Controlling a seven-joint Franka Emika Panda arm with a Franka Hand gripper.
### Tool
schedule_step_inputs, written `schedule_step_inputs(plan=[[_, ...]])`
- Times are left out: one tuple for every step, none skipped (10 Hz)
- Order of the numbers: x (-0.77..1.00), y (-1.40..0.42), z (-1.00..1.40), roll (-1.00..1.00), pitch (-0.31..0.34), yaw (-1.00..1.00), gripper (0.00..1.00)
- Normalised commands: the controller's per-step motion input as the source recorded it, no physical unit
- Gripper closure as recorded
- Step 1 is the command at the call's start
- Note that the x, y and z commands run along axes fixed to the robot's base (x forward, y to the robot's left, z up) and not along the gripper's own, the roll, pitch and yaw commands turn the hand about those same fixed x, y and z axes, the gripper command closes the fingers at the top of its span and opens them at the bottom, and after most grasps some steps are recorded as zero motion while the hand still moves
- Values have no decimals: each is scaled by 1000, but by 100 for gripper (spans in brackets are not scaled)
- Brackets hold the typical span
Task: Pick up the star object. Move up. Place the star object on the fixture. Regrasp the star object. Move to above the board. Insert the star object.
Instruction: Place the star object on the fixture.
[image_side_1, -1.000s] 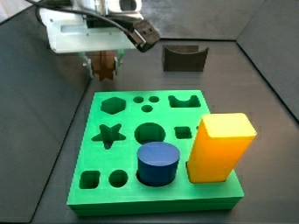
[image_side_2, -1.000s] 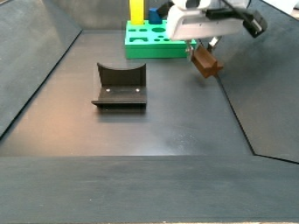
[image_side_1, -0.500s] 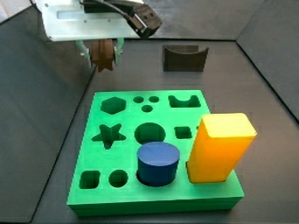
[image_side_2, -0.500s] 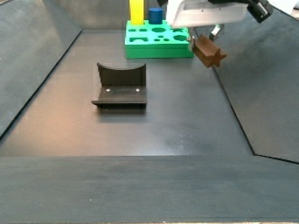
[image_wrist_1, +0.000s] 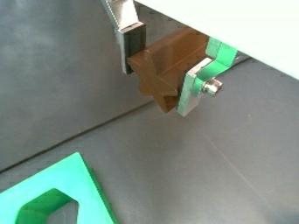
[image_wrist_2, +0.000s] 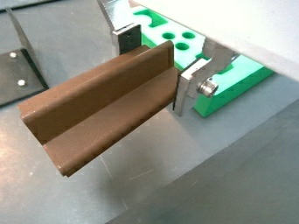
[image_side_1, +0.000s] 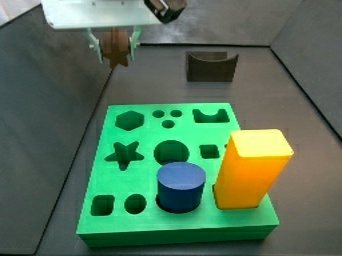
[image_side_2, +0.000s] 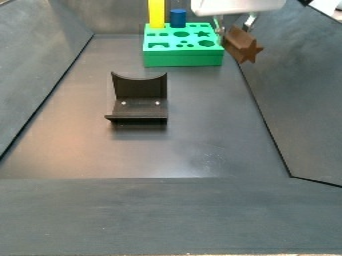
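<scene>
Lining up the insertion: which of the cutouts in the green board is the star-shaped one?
The star-shaped cutout sits on the green board, below the hexagonal cutout and left of the large round cutout in a side view. The gripper holds the brown star object above the floor.

No readable text, label, brand or number is showing anywhere: not on the hand (image_wrist_1: 163, 74) gripping the star (image_wrist_1: 167, 68) high up, nor on the board (image_side_1: 181, 170) or fixture (image_side_2: 136, 97).
</scene>
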Motion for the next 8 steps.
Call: schedule_step_inputs(plan=[[-33,-9,1000,-121,45,8,100],[-35,-5,1000,-126,50,1,100],[-30,-8,906,-145,54,-8,100],[-26,-9,797,-159,60,-11,100],[-23,-4,653,-168,67,-20,100],[-21,-3,582,-164,66,-24,100],[-18,-3,436,-150,69,-28,100],[-15,-6,323,-151,70,-28,100]])
